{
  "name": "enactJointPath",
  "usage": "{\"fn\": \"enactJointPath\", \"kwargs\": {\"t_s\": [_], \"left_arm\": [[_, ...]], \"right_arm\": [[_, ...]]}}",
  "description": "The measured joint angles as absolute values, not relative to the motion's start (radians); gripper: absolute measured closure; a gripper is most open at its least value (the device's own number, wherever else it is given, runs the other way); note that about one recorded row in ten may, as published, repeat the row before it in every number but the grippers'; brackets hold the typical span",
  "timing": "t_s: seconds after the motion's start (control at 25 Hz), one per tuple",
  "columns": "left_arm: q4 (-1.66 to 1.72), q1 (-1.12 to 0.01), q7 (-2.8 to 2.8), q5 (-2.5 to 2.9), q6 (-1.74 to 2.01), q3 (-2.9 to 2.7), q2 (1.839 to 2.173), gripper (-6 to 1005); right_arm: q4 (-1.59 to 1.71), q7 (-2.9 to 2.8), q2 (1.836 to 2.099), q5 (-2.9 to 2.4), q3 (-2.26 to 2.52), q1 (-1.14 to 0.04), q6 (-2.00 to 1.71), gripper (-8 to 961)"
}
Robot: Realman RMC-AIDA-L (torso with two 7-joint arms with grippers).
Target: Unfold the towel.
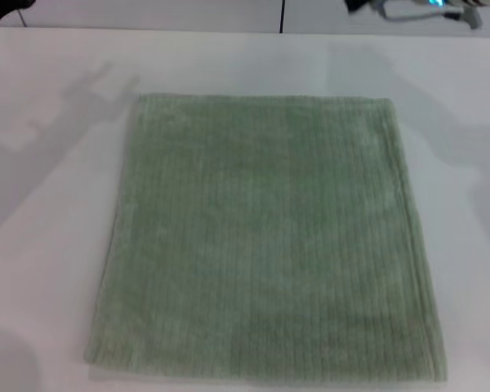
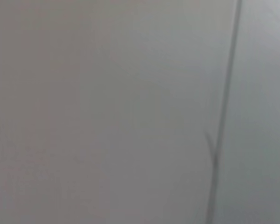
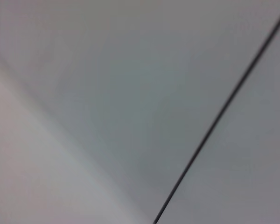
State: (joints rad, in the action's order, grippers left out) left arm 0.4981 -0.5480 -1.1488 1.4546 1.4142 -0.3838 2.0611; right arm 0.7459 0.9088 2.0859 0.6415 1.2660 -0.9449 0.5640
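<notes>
The towel, a pale sage-green ribbed cloth, lies flat as a rough square in the middle of the white table in the head view. Its right side shows a doubled edge line. Only a dark part of my left arm shows at the far left top corner. A part of my right arm with a cyan light shows at the far right top edge. Both are raised well behind the towel and touch nothing. The towel is out of both wrist views.
A dark seam runs up the wall behind the table. The left wrist view shows a pale surface with a thin dark line. The right wrist view shows the same kind of line. Arm shadows fall on the table.
</notes>
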Motion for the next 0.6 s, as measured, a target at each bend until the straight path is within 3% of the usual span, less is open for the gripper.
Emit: {"fn": "enactJointPath", "kwargs": {"t_s": [0.6], "left_arm": [[0.203, -0.674, -0.694, 1.156, 1.171, -0.363, 2.066, 396]], "right_arm": [[0.728, 0.809, 2.089, 1.075, 1.871, -0.723, -0.526, 951]]}}
